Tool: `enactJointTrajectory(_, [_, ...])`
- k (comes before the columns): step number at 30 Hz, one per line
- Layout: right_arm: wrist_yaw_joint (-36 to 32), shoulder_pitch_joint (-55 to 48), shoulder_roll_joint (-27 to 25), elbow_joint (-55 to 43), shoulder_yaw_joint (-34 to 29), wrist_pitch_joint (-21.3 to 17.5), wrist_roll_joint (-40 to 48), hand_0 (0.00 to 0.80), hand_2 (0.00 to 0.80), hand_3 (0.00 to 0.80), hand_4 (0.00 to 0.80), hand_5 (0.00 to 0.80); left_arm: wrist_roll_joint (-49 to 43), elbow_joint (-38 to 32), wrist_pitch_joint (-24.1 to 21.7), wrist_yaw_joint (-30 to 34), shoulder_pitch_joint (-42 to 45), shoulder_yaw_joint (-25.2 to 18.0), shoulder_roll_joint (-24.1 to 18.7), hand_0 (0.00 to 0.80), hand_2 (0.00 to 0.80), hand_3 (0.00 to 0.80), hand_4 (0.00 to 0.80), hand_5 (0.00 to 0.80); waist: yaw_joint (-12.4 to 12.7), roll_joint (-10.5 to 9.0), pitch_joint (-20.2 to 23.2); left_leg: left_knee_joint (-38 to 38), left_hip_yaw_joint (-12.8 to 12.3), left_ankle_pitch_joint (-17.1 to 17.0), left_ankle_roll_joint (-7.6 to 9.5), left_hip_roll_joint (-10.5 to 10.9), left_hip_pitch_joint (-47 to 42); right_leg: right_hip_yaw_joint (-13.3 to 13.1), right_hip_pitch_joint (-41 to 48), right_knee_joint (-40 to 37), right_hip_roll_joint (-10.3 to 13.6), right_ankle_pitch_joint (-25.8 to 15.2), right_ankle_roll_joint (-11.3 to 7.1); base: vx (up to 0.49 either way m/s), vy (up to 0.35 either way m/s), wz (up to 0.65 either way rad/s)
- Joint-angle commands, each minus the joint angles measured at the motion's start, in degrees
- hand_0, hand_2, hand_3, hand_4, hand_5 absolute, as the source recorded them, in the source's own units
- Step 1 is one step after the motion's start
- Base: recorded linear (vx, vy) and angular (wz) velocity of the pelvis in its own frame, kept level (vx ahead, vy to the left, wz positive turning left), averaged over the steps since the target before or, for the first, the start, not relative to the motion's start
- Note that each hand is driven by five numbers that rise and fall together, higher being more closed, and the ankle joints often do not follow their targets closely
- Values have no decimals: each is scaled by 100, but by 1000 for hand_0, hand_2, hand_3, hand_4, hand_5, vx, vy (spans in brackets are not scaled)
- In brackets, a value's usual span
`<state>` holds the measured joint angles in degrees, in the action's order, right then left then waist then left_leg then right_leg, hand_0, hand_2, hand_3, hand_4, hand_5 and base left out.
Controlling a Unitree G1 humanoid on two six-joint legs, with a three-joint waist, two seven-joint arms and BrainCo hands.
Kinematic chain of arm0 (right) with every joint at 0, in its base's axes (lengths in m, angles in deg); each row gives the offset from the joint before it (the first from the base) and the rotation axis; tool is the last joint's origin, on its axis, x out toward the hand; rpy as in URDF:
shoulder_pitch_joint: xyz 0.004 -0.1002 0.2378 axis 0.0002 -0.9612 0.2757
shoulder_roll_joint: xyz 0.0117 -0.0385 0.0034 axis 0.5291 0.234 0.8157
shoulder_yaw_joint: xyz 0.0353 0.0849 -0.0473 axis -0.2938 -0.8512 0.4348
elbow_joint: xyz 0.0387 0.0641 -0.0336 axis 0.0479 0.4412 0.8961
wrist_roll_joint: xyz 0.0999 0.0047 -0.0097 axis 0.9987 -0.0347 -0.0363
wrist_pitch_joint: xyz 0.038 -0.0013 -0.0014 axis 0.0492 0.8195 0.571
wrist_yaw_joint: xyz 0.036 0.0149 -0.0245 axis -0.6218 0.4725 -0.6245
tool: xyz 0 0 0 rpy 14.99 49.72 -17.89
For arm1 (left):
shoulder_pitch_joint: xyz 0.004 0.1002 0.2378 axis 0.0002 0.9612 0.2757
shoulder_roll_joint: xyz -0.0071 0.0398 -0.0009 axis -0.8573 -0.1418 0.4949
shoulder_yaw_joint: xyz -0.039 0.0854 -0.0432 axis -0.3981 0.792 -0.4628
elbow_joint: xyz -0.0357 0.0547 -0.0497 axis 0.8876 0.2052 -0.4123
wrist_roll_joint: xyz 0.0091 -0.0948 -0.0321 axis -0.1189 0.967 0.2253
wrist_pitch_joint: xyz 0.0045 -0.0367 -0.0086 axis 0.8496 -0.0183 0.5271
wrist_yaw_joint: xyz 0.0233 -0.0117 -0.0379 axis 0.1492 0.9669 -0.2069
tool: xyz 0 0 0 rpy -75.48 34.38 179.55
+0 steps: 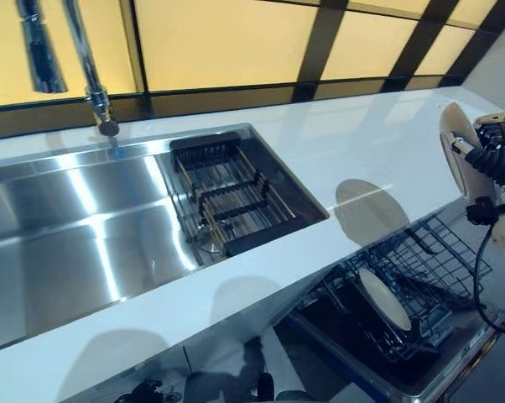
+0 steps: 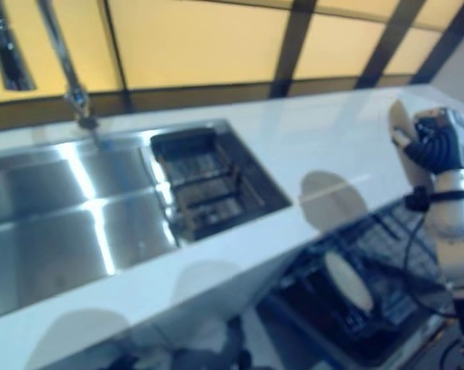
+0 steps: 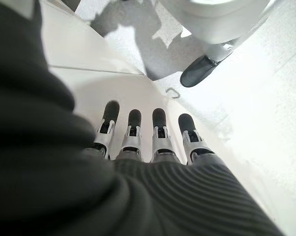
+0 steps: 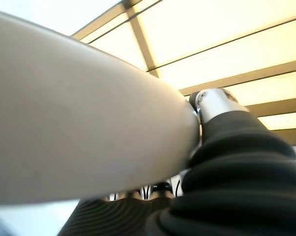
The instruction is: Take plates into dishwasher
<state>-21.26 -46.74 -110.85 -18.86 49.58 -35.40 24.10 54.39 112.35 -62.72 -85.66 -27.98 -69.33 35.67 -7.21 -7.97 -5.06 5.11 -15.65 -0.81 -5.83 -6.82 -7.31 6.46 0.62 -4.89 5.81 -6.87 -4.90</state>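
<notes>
One plate racked, one on its way.
The right hand [image 1: 496, 155] grips a plate [image 1: 455, 143] above the dishwasher rack [image 1: 437, 260], where another plate [image 1: 383, 298] already stands; the left hand [image 3: 153, 142] hangs open.

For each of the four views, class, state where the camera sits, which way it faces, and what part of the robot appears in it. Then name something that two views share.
Left eye view: on the head, looking down at the sink, counter and dishwasher rack; the right hand holds a plate.
Right eye view: beside it, facing the same scene; same hand.
Left wrist view: on the left wrist, facing down; left hand, fingers straight.
Right wrist view: on the right wrist, facing up past the plate.
Shared: the held plate, in eye and right wrist views.
</notes>
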Motion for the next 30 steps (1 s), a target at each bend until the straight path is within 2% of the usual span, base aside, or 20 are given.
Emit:
enactJointTrajectory(1, [240, 137, -355, 209, -595, -168, 235, 800, 800, 800, 800, 800, 140, 261, -277, -31, -301, -170, -5, 0, 0, 0, 0, 0, -23, 91, -33, -11, -130, 140, 402, -115, 51, -43, -7, 234, 48, 234, -251, 7, -73, -11])
enactJointTrajectory(9, [-279, -433, -314, 662, -845, -429, 450, 800, 800, 800, 800, 800, -8, 281, -456, 38, -286, -206, 13, 0, 0, 0, 0, 0, -243, 165, -69, -11, -318, 72, 285, -225, 61, -170, -99, 152, -58, 215, -154, -9, -81, -11])
enactJointTrajectory(15, [-597, -423, -222, 1143, -620, -711, 360, 800, 800, 800, 800, 800, -41, 188, -506, 48, -399, -93, 26, 0, 0, 0, 0, 0, -308, 273, -198, -11, -333, 2, 197, -280, 127, -186, -192, 130, -77, 216, -95, -24, -76, -12])
enactJointTrajectory(20, [-911, -180, -182, 1402, -320, -828, 281, 800, 800, 800, 800, 800, 13, 85, -531, 86, -545, 28, 6, 0, 0, 0, 0, 0, -332, 428, -360, -11, -255, -46, 115, -301, 207, -141, -327, 153, -57, 215, -60, -37, -60, -1])
enactJointTrajectory(30, [-1184, 483, -337, 1963, 297, -791, 62, 800, 800, 800, 800, 800, 228, -234, -494, 114, -750, 312, -10, 0, 0, 0, 0, 0, -307, 780, -739, -37, -1, -127, -39, -238, 436, -28, -639, 240, 34, 232, 38, -29, -50, 6])
